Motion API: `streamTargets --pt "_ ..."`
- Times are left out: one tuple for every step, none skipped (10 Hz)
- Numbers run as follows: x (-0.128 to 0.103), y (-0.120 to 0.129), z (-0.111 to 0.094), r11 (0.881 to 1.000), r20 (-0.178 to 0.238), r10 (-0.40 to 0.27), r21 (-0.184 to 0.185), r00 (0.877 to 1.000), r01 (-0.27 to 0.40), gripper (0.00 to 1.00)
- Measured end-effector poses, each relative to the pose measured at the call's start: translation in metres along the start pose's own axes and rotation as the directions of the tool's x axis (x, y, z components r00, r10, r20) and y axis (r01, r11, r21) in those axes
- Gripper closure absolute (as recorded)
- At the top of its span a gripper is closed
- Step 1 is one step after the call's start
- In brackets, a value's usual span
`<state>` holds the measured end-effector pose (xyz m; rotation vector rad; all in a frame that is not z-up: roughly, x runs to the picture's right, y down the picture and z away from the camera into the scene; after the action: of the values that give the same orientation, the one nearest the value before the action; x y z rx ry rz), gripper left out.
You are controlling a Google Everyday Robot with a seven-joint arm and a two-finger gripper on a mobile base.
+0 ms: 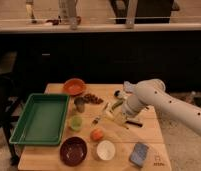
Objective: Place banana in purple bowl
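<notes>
Pincer (114,110), closed, hangs just beside small, pale-yellow banana (108,116).

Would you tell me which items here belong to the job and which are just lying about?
Job: banana, purple bowl, gripper (jaws shut, raised over the table, at the banana).
Lying about: green tray, orange bowl, white cup, orange fruit, green cup, blue packet.

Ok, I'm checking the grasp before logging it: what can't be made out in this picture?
Camera view:
- Banana: only a pale yellow bit shows; the arm covers the rest.
- Gripper, shut, over mid-table by the banana: whether it holds it cannot be told, because the arm hides the contact.
- Brown bits beside the orange bowl: too small to identify.
</notes>
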<state>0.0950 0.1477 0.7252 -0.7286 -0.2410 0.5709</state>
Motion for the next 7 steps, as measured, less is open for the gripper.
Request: streamTargets --pt "-0.016 0.019 -0.010 0.997 0.009 -0.078 -0.024 0.997 0.078 1.00" --pt "-0.028 0.036 -0.016 0.987 0.018 -0.154 -0.045 0.988 0.155 1.00" --pt "-0.035 0.045 -0.021 0.979 0.025 -0.197 -0.053 0.980 0.199 1.00" --pt "-0.039 0.052 -0.023 0.972 0.030 -0.227 -0.060 0.973 0.229 1.00" --pt "-0.040 0.053 -0.023 0.970 0.030 -0.232 -0.062 0.972 0.233 1.00" --pt "-0.039 0.053 -0.024 0.971 0.031 -0.231 -0.061 0.972 0.233 1.00" --pt "-0.040 0.053 -0.023 0.970 0.031 -0.232 -0.061 0.972 0.233 1.00"
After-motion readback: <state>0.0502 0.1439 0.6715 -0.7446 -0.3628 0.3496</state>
